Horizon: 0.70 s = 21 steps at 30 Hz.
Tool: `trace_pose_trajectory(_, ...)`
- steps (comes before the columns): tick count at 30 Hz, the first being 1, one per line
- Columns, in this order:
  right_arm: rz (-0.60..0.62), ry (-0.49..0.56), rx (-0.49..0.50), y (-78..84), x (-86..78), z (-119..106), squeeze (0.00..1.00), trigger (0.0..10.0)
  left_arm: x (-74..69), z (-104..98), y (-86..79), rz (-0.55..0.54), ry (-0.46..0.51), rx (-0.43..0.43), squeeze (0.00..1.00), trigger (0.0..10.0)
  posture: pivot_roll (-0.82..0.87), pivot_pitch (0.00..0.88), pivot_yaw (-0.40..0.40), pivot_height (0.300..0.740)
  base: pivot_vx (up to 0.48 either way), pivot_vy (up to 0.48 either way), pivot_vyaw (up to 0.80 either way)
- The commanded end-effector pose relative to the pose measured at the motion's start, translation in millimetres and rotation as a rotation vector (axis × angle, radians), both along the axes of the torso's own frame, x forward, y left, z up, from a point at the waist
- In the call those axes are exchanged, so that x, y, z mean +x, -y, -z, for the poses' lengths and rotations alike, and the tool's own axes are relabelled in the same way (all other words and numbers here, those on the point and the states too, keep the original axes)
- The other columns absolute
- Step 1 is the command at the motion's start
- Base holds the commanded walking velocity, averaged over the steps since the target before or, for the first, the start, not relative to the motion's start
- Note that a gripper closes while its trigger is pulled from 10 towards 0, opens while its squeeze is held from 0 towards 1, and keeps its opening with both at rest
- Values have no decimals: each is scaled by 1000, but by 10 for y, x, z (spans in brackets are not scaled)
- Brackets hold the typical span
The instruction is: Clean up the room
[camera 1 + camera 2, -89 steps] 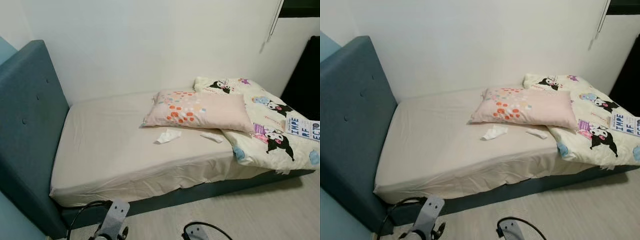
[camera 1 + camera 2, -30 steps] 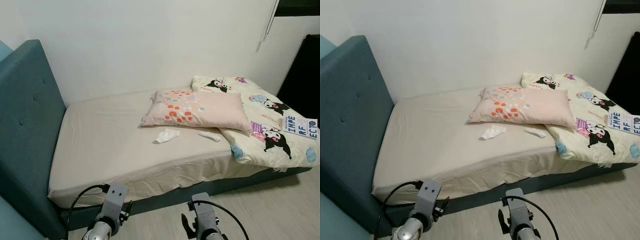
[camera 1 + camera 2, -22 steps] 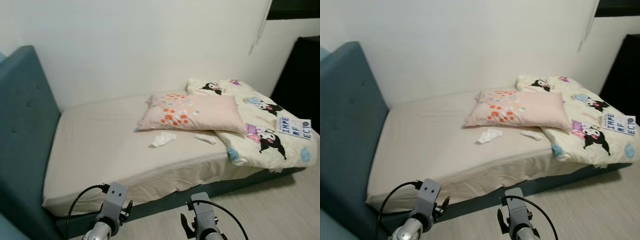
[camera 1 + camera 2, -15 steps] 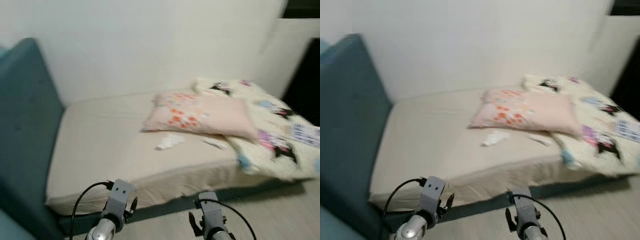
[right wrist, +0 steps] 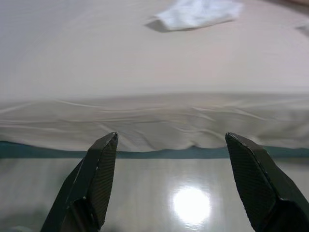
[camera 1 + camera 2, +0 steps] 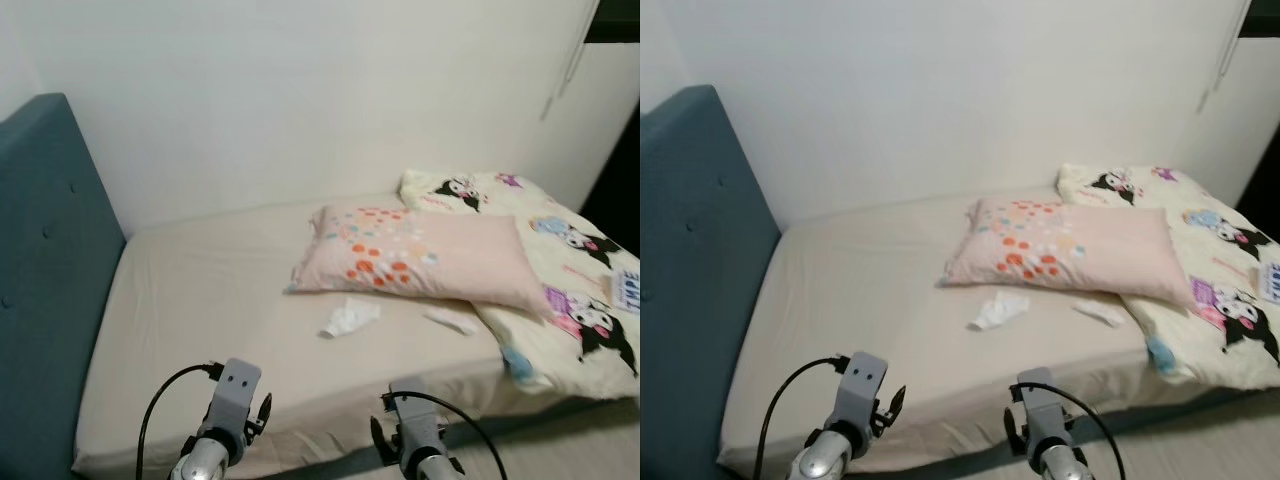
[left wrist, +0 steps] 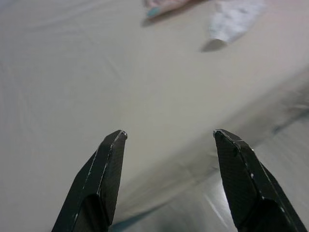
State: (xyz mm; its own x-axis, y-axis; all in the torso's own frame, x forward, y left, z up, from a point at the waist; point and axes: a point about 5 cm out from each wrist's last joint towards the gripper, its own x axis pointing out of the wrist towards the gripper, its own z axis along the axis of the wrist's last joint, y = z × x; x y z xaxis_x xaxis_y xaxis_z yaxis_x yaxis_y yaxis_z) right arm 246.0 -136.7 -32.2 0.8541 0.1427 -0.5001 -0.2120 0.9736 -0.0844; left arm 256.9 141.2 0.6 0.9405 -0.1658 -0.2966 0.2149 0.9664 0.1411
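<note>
Bed (image 6: 200, 300) fills more of head view than a second ago: camera nearer, approach underway. Tissue (image 6: 350, 317) at 12 o'clock, just below pillow (image 6: 420, 255). Left gripper (image 7: 166, 140) and right gripper (image 5: 169, 145) spread, empty, short of mattress edge.

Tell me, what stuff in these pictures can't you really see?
- Blue-lettered card on the cartoon blanket: cut off by the left eye view's right edge, lettering unreadable.
- Small white scrap beside the pillow: too small to identify.
- Crumpled white tissue: its far end is cut off by the edge of the right wrist view.
</note>
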Motion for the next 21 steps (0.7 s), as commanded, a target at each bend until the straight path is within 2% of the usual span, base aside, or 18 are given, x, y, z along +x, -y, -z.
trace_pose_trajectory(1,-1,-8,-22,78,-18,14,0,10000,6,-3,33,8,-1,-2,0,10000,-28,29,-10,740,330,0,0)
trace_pose_trajectory(3,0,-9,0,65,-17,11,0,10000,9,-5,31,6,-1,-4,0,10000,-29,29,-10,740,330,0,0)
trace_pose_trajectory(8,-57,3,-35,37,-6,-4,0,10000,12,-6,32,6,-1,-3,0,10000,-28,29,-10,740,329,0,0)
trace_pose_trajectory(13,-82,-4,-44,6,-18,7,0,10000,14,-8,32,6,0,-4,0,10000,-29,28,-10,740,312,0,745)
trace_pose_trajectory(18,-77,-9,-10,-16,-28,12,0,10000,14,-7,29,3,-1,-1,0,10000,-30,30,-11,740,301,0,0)
trace_pose_trajectory(21,-85,-14,-6,-25,-35,17,0,10000,9,-5,19,-15,2,-9,0,10000,-28,31,-11,740,0,0,0)
